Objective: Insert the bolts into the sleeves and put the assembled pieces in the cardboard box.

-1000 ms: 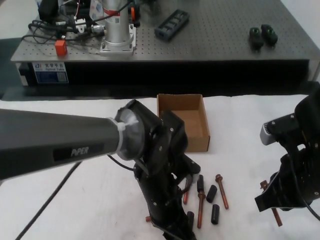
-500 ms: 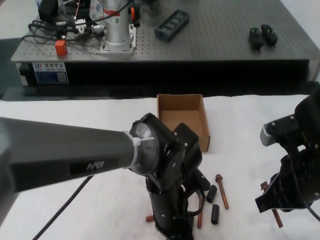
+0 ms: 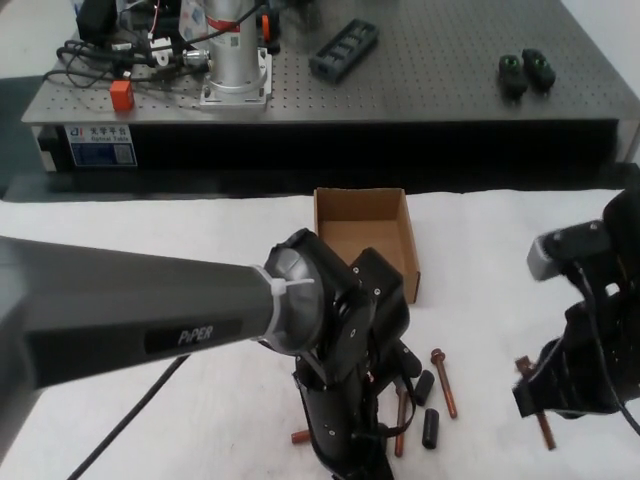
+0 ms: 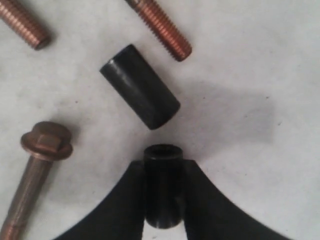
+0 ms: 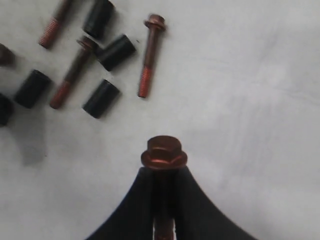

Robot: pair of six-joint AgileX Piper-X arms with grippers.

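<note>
Left arm [image 3: 150,320] now farther right. Your left gripper [image 4: 164,172] pinches sleeve [image 4: 162,200], right gripper [image 5: 164,175] pinches bolt [image 5: 164,152] below head. Both stiff, light, slick: hold mid-length. Cardboard box [image 3: 360,192] at 12 o'clock of left gripper.

Beyond the white cloth [image 3: 180,235] over my bench stands a grey perforated metal table [image 3: 430,95], carrying a silver post [image 3: 235,55], an orange block [image 3: 121,95], tangled cables [image 3: 95,55], a black tray [image 3: 343,47] and two small black pieces [image 3: 525,72].
</note>
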